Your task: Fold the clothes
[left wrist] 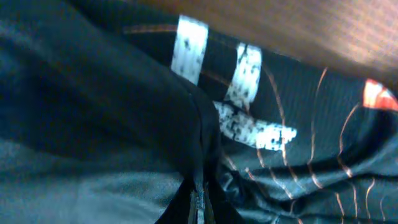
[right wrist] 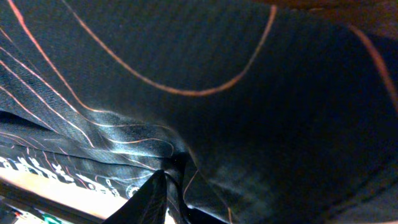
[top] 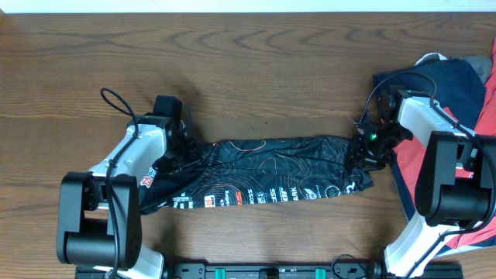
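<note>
The black jersey (top: pixel 263 174) with wavy orange contour lines and a row of sponsor logos lies stretched in a long band across the table's front middle. My left gripper (top: pixel 172 151) is shut on its left end; the left wrist view shows bunched black cloth (left wrist: pixel 124 124) pinched between the fingers (left wrist: pixel 199 208). My right gripper (top: pixel 364 151) is part open at its right end; the right wrist view is filled with the jersey cloth (right wrist: pixel 249 112), gathered at the fingers (right wrist: pixel 168 186). Red-and-navy garments (top: pixel 457 85) lie in a heap at the right edge.
The wooden table (top: pixel 232 70) runs behind the jersey. The right arm reaches over the red-and-navy heap. A black rail (top: pixel 263 271) runs along the front edge.
</note>
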{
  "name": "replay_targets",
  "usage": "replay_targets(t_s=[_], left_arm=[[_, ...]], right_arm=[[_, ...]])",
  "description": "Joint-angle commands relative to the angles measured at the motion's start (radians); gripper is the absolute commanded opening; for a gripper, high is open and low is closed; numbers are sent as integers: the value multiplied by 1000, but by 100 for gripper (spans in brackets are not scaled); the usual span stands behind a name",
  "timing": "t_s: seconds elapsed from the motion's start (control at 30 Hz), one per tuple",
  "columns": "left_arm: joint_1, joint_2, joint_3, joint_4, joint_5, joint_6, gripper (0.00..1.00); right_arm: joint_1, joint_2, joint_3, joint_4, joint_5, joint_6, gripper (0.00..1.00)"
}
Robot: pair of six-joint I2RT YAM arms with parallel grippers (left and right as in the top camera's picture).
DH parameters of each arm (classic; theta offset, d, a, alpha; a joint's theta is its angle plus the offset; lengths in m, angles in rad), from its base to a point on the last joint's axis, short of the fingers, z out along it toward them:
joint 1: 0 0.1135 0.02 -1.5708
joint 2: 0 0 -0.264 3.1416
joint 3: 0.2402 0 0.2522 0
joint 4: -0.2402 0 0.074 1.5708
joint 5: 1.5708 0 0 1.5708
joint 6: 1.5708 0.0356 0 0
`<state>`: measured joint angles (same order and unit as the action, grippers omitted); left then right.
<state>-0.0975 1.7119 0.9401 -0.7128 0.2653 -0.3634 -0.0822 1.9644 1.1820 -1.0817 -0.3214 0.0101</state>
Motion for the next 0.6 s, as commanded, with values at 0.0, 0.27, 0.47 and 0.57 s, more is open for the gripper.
replay_targets(t_s=[0.0,0.27,0.47,0.57], left_arm=[[-2,-29,5,-59,53,2,6],[-18,-167,5,-254,191,26,6],[-72,-185,-2,-259,187,29,6],[-105,-183,-16,-259,187,28,6]], right_arm=[[-5,39,-24,16,10,-11,33],[-5,39,-24,24,11,-11,33],[-5,39,-24,23,11,-11,33],[-5,39,-24,15,11,-11,33]])
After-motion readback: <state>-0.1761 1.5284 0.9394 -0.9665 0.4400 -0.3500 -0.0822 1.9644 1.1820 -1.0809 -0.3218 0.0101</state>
